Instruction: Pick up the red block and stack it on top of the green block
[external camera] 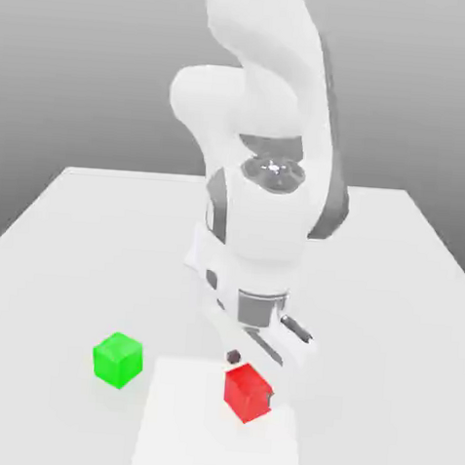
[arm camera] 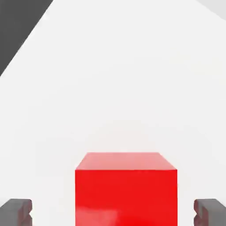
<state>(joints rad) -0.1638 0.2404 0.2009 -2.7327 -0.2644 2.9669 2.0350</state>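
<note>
Pincer [arm camera: 113, 212] wide open, red block [arm camera: 126, 194] between its fingertips, ungripped; off-centre closing could shove or twist the block askew.

From where I sit, in the exterior view, the red block [external camera: 248, 393] lies on the pale sheet [external camera: 188, 439], toward its far edge, and the sheet lies on the worktop [external camera: 68, 264]. I have the green block [external camera: 118, 359] on the bare worktop, to the exterior view's left of the sheet and well apart from the red block. In the hand view, I find the red block between the end effector's [arm camera: 113, 214] two fingers, with a gap on either side.
</note>
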